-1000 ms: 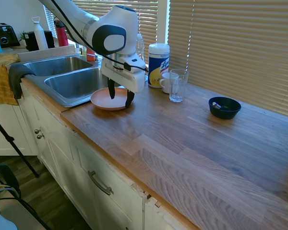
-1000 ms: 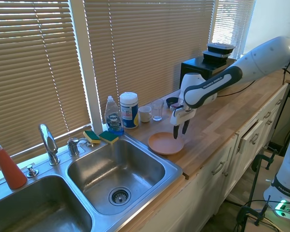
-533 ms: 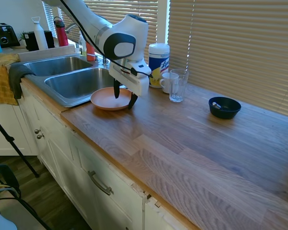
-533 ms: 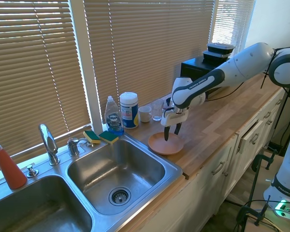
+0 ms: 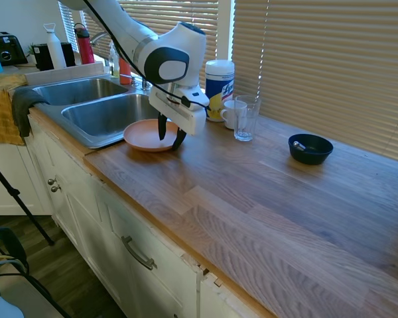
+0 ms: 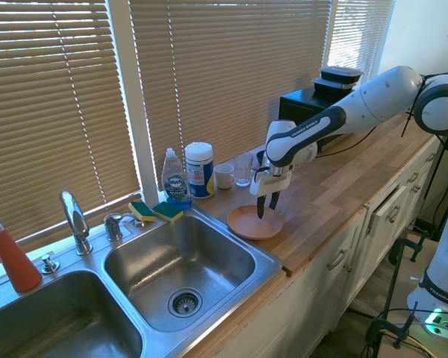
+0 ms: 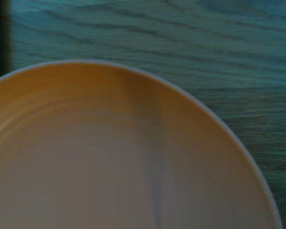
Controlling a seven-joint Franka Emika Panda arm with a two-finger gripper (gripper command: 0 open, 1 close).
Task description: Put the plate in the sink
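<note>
Claw hovers over the rim of the plate directly beneath it beside the sink, fingers parted, not yet clenched; plate likely rigid, light, slick, so pinch rim firmly.

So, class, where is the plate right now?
The plate lies on the wooden counter beside the sink, under the hand.

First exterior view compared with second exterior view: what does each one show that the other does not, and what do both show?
Only the first shows the navy bowl and the toaster. Only the second shows the sink drain and two sponges. Both show the plate on the counter by the sink, the gripper over its rim, the wipes canister and the glass.
</note>
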